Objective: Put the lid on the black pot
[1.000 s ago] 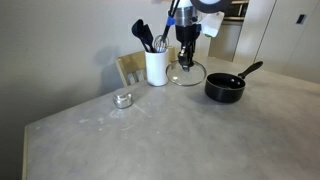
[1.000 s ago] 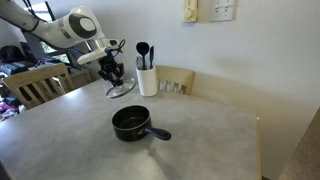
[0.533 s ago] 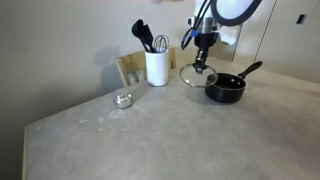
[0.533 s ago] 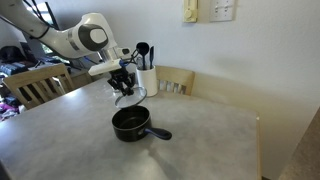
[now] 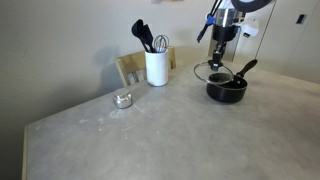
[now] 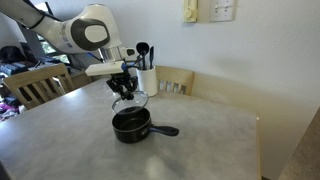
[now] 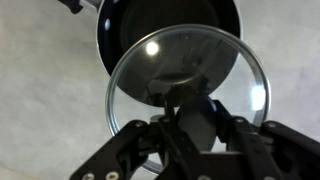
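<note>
My gripper [image 5: 222, 58] is shut on the black knob of the round glass lid [image 5: 216, 72] and holds it just above the black pot [image 5: 226, 91]. In an exterior view the gripper [image 6: 125, 88] carries the lid [image 6: 128, 101] over the pot [image 6: 131, 125], whose long handle [image 6: 165, 129] points right. In the wrist view the lid [image 7: 188, 85] hangs below my gripper [image 7: 188, 112] and partly overlaps the pot's dark opening [image 7: 150, 25]; the lid sits offset toward the bottom right of the pot.
A white utensil holder [image 5: 156, 66] with black utensils stands near the wall, also seen in an exterior view [image 6: 147, 79]. A small silver round tin [image 5: 123, 99] lies on the grey table [image 5: 150, 140]. Wooden chairs [image 6: 40, 87] stand beside the table.
My gripper carried the lid sideways from beside the utensil holder to above the pot.
</note>
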